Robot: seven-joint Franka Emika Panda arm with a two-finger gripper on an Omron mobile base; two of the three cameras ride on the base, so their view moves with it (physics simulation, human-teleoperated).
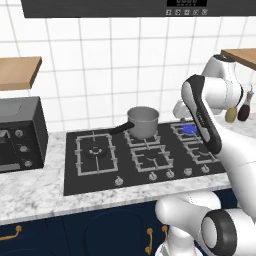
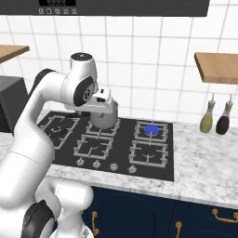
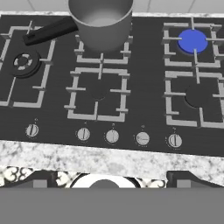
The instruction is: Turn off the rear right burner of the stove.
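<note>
From the left base view, the stove (image 1: 100,172) sits flush in a marbled white counter (image 1: 30,192), a black glass top with grey wire grates and a row of small silver knobs (image 1: 161,175) along its front edge. The rear right burner (image 1: 188,129) glows blue at the far right of the back row, partly hidden behind the white arm (image 1: 207,117) that rises across that side. A grey saucepan (image 1: 143,121) stands on the rear middle grate, its dark handle pointing left. A dark oven (image 1: 20,132) with dials sits on the counter to the left of the stove, under a wooden shelf (image 1: 17,71).

From the right base view, the blue flame (image 2: 151,129) is plain to see, with its grate clear of everything. The arm bends over the left half of the stove and the hand hangs just in front of the saucepan (image 2: 103,119). I cannot tell from here how far the fingers stand apart. Two bottles (image 2: 215,118), one olive and one dark, stand on the counter well to the right of the stove.

In the hand view, the camera looks down over the front of the stove. The burner's blue disc (image 3: 192,40) lies at upper right, and the saucepan (image 3: 101,22) is at top centre. Five knobs (image 3: 112,136) run in a line below the grates, just above the counter's edge. The gripper's (image 3: 107,180) two dark tips sit wide apart at the bottom, with nothing between them.
</note>
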